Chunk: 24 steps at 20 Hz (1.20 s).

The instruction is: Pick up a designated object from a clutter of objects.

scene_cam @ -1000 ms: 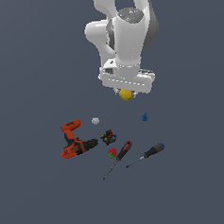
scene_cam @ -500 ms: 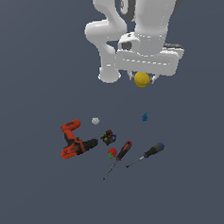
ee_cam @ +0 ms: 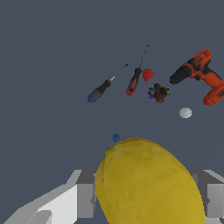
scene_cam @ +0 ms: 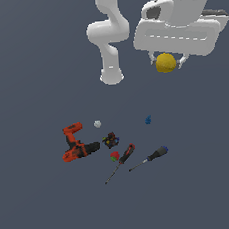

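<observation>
Pincer (scene_cam: 165,63) grips the yellow ball (scene_cam: 165,63) between both fingers (ee_cam: 85,199), raised high above the drill (scene_cam: 75,144), screwdrivers (scene_cam: 122,160) and white lump (scene_cam: 97,123).

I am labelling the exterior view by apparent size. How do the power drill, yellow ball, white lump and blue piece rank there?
1. Power drill.
2. Yellow ball, though it is raised in the tool, so its distance from the camera may skew this.
3. White lump and blue piece: too alike to rank.
</observation>
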Each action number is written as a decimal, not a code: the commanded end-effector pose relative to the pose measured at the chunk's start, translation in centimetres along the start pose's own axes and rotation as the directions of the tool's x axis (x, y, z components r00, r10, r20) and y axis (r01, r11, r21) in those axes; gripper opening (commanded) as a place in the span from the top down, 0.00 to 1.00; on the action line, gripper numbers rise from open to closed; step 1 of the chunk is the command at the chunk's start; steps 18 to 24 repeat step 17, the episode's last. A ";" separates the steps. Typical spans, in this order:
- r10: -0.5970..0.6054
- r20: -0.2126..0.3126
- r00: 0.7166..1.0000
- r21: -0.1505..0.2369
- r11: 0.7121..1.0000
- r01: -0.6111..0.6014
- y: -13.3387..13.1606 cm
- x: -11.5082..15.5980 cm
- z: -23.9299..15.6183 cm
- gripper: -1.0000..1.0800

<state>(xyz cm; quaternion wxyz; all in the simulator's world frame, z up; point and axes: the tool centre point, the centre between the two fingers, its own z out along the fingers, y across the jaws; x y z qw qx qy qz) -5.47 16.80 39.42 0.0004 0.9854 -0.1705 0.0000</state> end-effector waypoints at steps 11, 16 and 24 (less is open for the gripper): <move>0.001 0.000 1.000 0.001 1.000 -0.001 -3.3 0.5 -5.0 1.00; 0.001 0.000 1.000 0.001 1.000 -0.001 -3.7 0.6 -5.5 1.00; 0.001 0.000 1.000 0.001 1.000 -0.001 -3.7 0.6 -5.5 1.00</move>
